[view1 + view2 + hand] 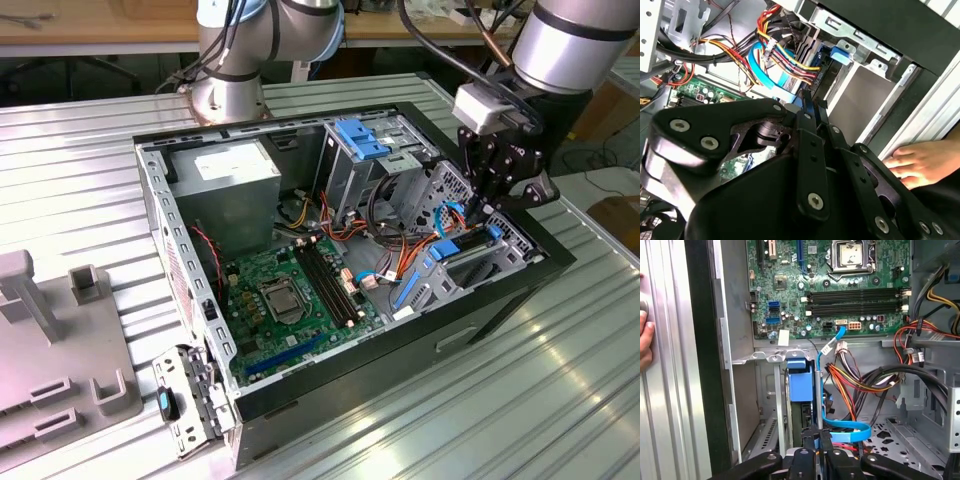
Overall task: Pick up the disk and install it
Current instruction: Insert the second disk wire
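Disk (470,243) on edge in the lower bay of the case (520,290), at the exterior view's right; blue rail along its upper edge. In the first wrist view, disk (801,405) seen end-on: blue carrier tab up top, dark drive body below, sitting between the bay's metal walls.

Gripper (487,207) right above it, coming down from the exterior view's upper right, fingertips at the disk's top edge. In the first wrist view gripper (816,434) narrow, the two black fingers (808,440) nearly together with none of the disk between them. Same in the second wrist view: gripper (810,102) tips close together over the blue rail (827,60).

Blue flat cable (840,427) looping just beside the fingertips, touching or nearly so; can't tell which. Bundle of red, yellow and orange wires (865,385) next to the bay. Motherboard (290,295) on the case floor, CPU in its socket with no cooler on it. Fixed blue bracket (360,138) on the tall cage, well apart from the gripper.

A hand (920,162) resting on the ribbed table (480,400) just outside the case wall; also at the edge of the first wrist view (645,337).
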Motion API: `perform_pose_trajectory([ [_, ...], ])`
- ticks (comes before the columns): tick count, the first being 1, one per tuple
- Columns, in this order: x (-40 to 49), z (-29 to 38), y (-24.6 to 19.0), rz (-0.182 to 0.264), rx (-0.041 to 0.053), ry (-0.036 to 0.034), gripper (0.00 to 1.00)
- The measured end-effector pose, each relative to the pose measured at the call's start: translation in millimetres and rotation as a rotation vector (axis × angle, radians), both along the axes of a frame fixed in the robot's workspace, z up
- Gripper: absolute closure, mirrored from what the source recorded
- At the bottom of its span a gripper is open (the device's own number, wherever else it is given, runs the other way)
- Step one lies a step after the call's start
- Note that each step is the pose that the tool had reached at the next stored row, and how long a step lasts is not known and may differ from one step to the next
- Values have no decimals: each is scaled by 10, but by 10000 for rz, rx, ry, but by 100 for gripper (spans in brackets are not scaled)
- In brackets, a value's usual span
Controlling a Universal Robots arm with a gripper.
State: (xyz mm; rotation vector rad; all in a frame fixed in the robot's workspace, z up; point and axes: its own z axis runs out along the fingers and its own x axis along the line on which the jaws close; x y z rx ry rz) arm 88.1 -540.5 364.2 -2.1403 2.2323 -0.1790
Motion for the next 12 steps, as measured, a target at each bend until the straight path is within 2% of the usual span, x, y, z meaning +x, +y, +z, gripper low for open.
perform_pose_trajectory([
  [2, -2, -15, -2, 131, 31, -31, 84],
  [3, -17, -28, -13, 239, 34, -100, 84],
  [5, -28, -34, -18, 284, 38, -153, 84],
  [6, -30, -41, -21, 299, 39, -202, 84],
  [7, -36, -45, -33, 321, 38, -342, 84],
  [8, -40, -47, -36, 330, 40, -386, 84],
  [10, -56, -55, -51, 381, 48, -447, 84],
  [12, -80, -73, -66, 436, 104, -467, 84],
])
